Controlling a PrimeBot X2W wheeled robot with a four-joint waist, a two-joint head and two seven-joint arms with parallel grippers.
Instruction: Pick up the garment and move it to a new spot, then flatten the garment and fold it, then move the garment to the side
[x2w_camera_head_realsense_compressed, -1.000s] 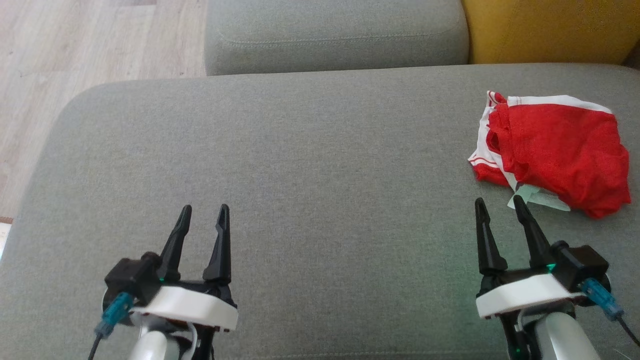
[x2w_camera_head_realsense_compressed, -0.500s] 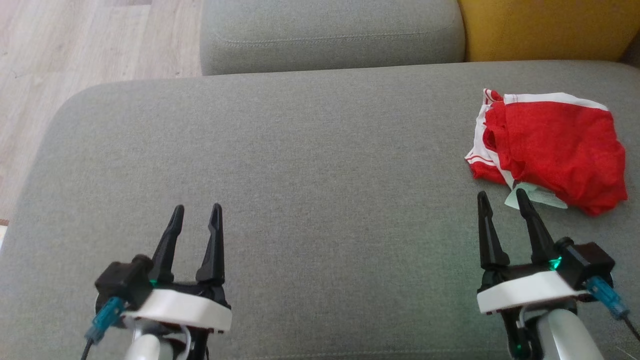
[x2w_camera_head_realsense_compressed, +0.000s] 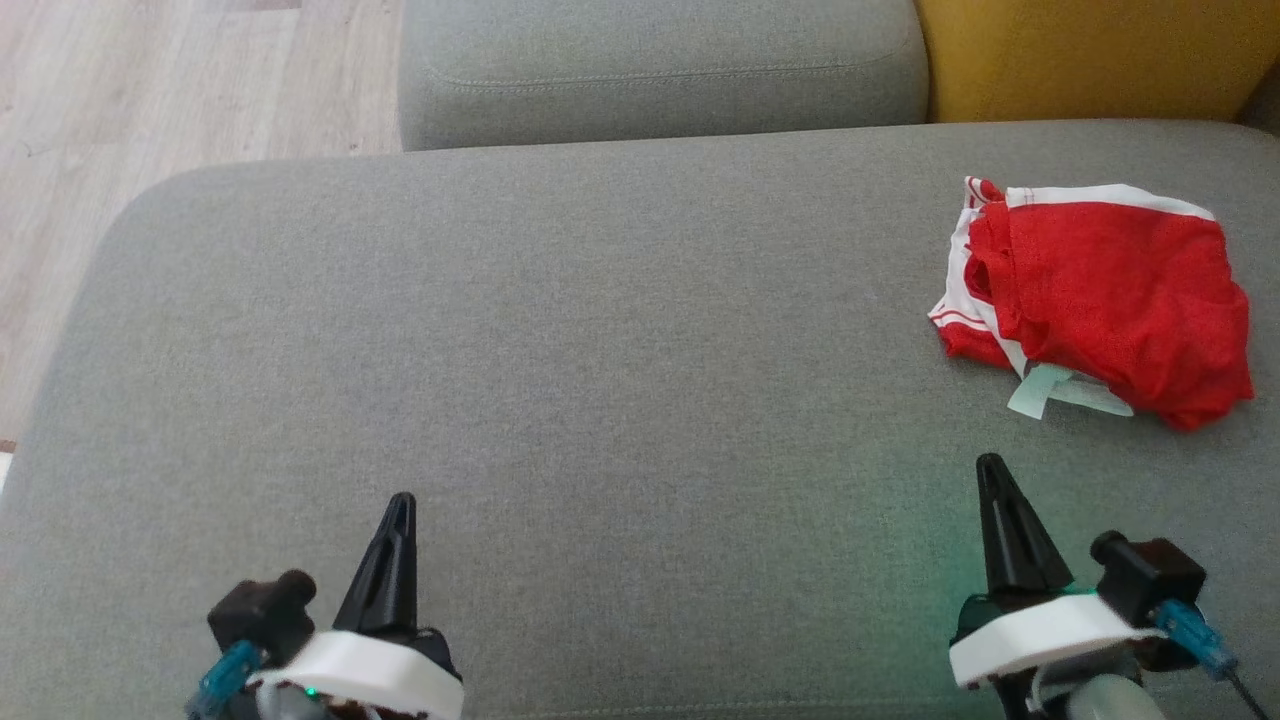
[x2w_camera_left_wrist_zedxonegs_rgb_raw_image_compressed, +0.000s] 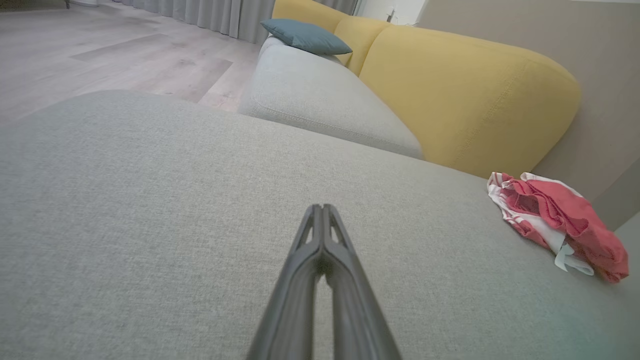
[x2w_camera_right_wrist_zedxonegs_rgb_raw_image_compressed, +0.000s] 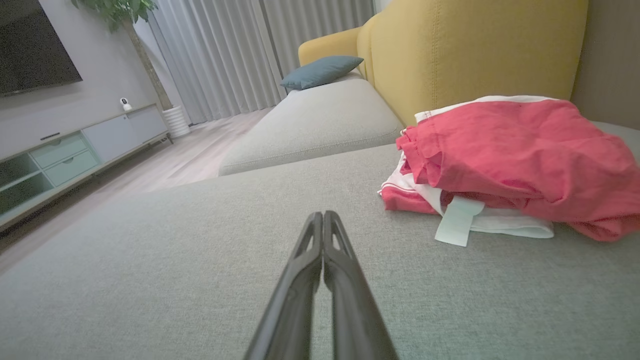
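The garment is a red piece with white trim and a pale tag, lying bunched at the far right of the grey cushion. It also shows at the right of the left wrist view and close up in the right wrist view. My left gripper is shut and empty over the cushion's near left. My right gripper is shut and empty too, a short way in front of the garment. Both pairs of fingers press together in the wrist views.
A second grey seat cushion and a yellow backrest lie beyond. Wooden floor runs off the left edge. A blue pillow, a low cabinet, curtains and a plant stand farther off.
Both grippers have shut and drawn back toward the near edge of the cushion. The garment has not moved.
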